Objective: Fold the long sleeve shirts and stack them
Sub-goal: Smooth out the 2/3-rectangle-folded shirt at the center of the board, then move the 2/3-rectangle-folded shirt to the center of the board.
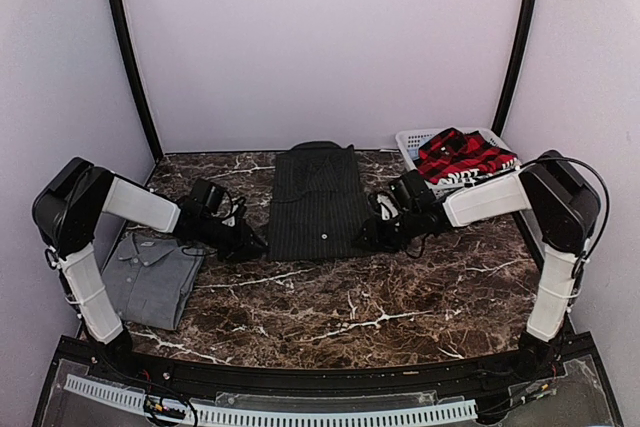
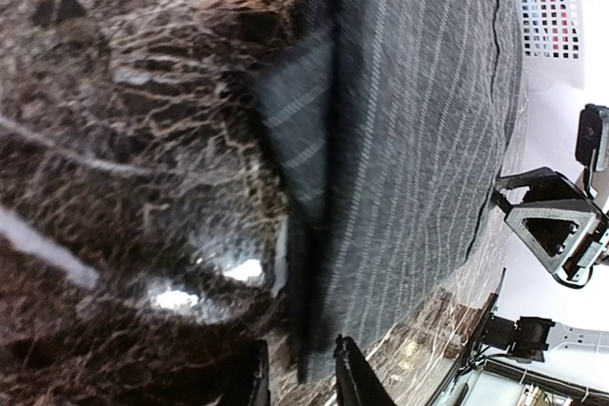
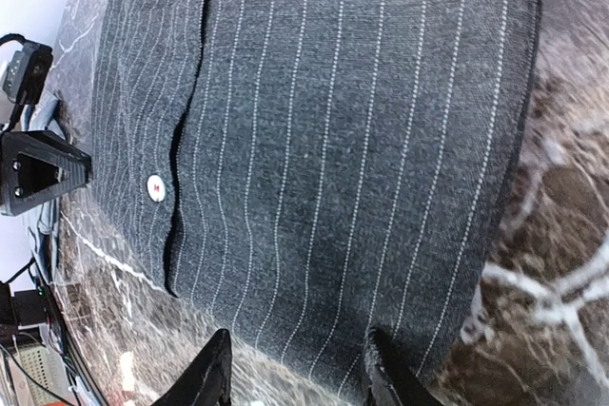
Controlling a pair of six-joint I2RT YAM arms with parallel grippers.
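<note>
Marble table (image 1: 400,292) holds the pinstriped shirt (image 1: 318,207) flat. My left claw (image 2: 300,377) narrowly straddles its hem and my right claw (image 3: 297,368) is spread over it. Neither is visibly pinching; I judge both are poised to fold.

Centre shirt (image 1: 318,202) on the table (image 1: 350,307) — folded shirt (image 1: 150,277) to its near left, third shirt (image 1: 460,157) in basket (image 1: 408,139) far right.

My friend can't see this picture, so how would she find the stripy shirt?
Look at the dark marble table. Right in its middle lies the stripy shirt, flat. It is black with thin pale stripes, unlike the plain grey shirt at the left and the red plaid shirt in the white basket.
</note>
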